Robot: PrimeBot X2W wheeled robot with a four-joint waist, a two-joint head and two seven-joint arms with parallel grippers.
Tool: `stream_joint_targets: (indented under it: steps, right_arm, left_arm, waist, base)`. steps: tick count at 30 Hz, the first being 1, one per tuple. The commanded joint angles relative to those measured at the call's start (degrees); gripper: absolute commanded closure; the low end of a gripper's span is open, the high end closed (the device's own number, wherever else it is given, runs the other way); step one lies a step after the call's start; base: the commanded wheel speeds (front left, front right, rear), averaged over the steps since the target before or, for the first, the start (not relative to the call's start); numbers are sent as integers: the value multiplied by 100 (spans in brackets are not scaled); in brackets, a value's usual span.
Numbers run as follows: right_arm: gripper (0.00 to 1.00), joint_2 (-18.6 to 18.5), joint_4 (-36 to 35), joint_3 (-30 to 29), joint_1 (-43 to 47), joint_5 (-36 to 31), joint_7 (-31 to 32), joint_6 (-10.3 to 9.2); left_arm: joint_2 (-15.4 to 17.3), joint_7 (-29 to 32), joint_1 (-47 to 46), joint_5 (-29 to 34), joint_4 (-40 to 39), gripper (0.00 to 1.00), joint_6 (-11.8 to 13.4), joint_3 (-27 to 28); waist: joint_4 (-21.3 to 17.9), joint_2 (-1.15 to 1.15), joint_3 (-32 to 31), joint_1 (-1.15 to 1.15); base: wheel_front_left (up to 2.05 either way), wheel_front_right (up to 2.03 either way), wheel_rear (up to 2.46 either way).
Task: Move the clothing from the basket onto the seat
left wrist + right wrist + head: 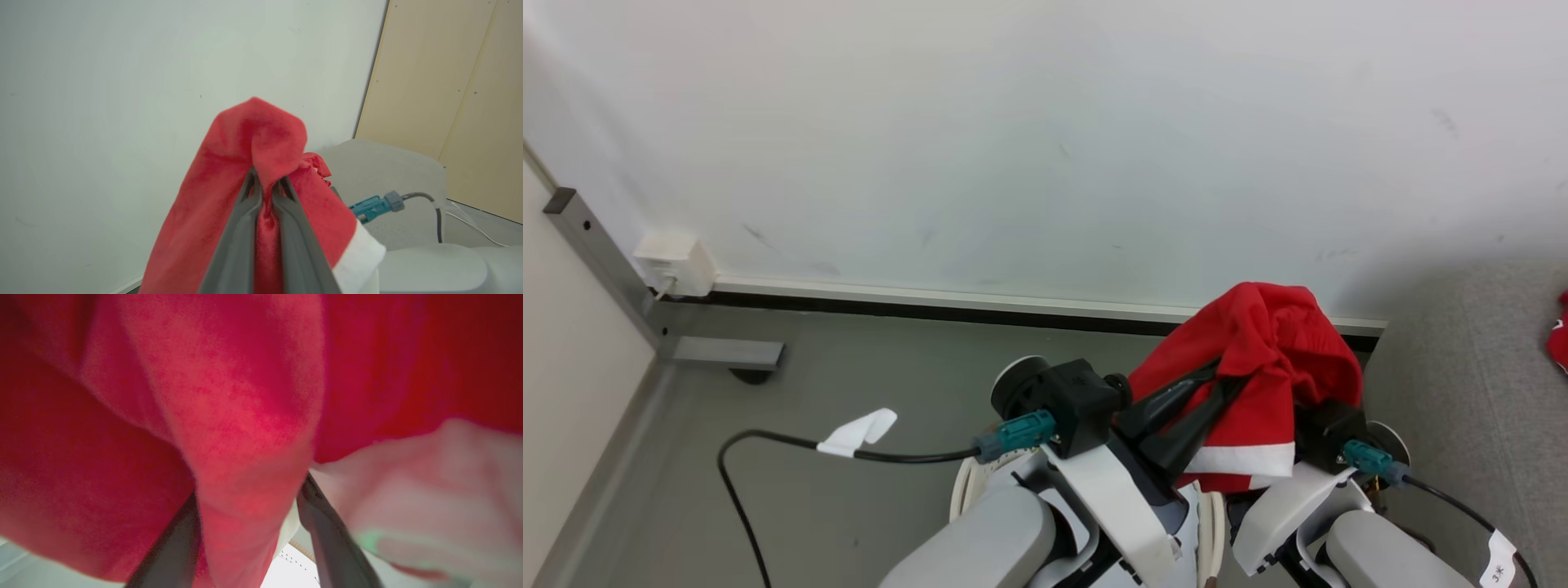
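A bright red garment [1262, 351] with a white stripe hem hangs between my two arms, in front of the wall. My left gripper [1213, 384] is shut on a fold of it; in the left wrist view the gripper [266, 179] pinches red cloth. The garment drapes over my right gripper [251, 486], whose dark fingers [327, 531] stand well apart with a fold hanging between them and their tips hidden. A bit of the white perforated basket [292, 565] shows below it. The grey sofa [1462, 376] lies to the right, a second red garment [1560, 335] on it.
A white wall rises straight ahead above a dark baseboard [931, 306]. A black cable with a white tag [858, 431] runs over the grey floor at the left. A grey metal frame foot [719, 353] stands in the left corner. Beige panels [449, 102] stand behind the sofa.
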Motion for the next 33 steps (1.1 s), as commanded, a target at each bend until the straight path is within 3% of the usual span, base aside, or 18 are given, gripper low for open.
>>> stream_joint_targets:
  steps: [1,14,26,27,29,30,33]
  right_arm:
    - [100,-33,45,-1,-101,44,5,-15]
    - [100,-113,-254,-230,104,169,5,-15]
    - [100,-194,-1210,-874,508,204,4,-15]
    - [100,-220,-1301,-921,534,182,5,-15]
    - [100,-255,-1480,-1003,573,144,4,-15]
    - [100,-270,-1558,-1050,597,144,4,-15]
    - [100,-318,-1749,-1232,651,94,4,-15]
  left_arm:
    - [15,19,44,-47,-29,100,-28,-32]
    - [222,-130,6,-215,261,100,132,198]
    - [281,-331,110,-229,662,100,260,300]
    - [279,-350,117,-227,689,94,256,288]
    - [276,-386,123,-196,740,56,255,261]
    - [277,-411,126,-177,763,0,250,245]
    - [277,-472,121,-135,796,0,258,230]
  waist:
    - [63,0,-7,0]
    - [26,0,47,0]
    - [-328,0,72,0]
    - [-364,0,80,0]
    - [-449,0,95,0]
    - [-494,0,98,0]
    - [-639,0,116,0]
  base:
    - [0,0,0]
    - [0,0,0]
    - [0,0,0]
    - [0,0,0]
    - [0,0,0]
    - [0,0,0]
    - [0,0,0]
